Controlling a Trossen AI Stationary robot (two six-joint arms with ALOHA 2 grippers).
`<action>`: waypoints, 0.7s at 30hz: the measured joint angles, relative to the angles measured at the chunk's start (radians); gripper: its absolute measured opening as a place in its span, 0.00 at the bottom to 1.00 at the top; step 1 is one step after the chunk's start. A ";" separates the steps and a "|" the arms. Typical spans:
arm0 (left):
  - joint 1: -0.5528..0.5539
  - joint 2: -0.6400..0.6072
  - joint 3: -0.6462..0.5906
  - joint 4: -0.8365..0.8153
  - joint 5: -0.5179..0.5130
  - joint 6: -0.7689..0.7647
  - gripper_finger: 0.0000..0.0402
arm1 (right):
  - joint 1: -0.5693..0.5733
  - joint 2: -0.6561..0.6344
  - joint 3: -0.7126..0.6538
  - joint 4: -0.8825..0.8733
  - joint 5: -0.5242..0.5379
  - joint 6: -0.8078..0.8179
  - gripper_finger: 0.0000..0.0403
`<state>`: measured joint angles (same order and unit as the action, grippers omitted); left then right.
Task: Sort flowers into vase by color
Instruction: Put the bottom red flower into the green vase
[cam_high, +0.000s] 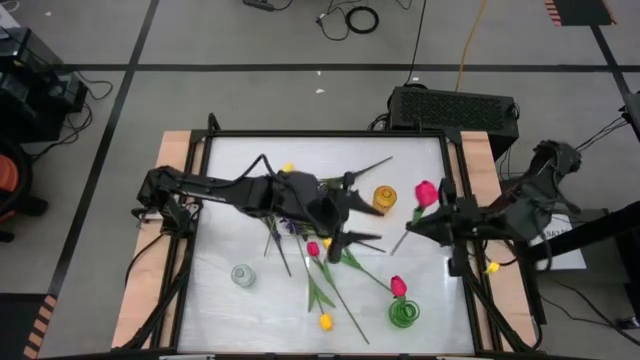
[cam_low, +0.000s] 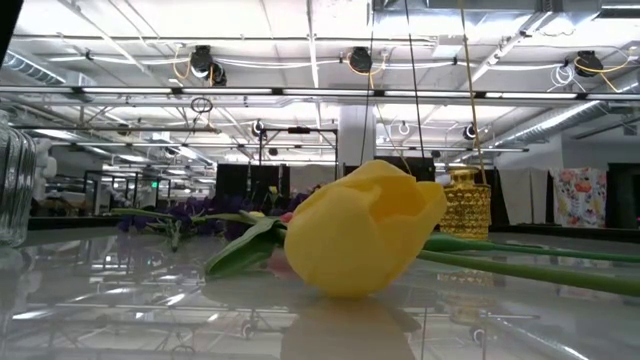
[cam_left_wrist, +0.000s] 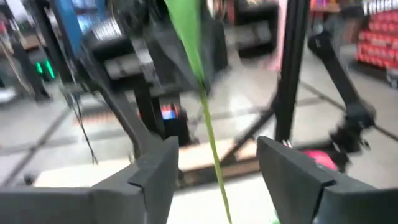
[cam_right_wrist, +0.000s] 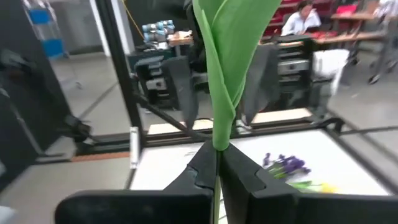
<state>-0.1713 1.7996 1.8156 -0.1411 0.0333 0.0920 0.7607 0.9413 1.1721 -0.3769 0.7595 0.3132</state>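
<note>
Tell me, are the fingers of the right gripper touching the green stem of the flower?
Touching. The right wrist view shows the right gripper with its fingers closed tight on the green stem, with no gap on either side.

A large industrial lab or workshop hall: exposed ceiling pipes and strip lights (cam_low: 300, 60), a grey floor marked with black tape lines (cam_high: 300, 67), loose cables (cam_high: 362, 18), and equipment racks (cam_right_wrist: 155, 68).

Overhead, table-level, perhaps wrist-close — shared table (cam_high: 230, 160)
</note>
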 joint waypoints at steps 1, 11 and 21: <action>-0.010 -0.002 0.000 -0.042 -0.009 -0.011 0.57 | 0.014 -0.011 0.000 -0.008 0.000 0.025 0.01; -0.163 -0.001 -0.041 -0.249 -0.255 -0.053 0.58 | 0.194 -0.128 0.001 -0.153 0.091 0.252 0.00; -0.237 -0.002 -0.041 -0.329 -0.345 -0.123 0.58 | 0.316 -0.081 0.001 -0.247 0.223 0.409 0.00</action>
<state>-0.4086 1.7973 1.7748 -0.4704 -0.3114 -0.0314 1.0767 0.8600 1.1728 -0.6243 0.9821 0.7227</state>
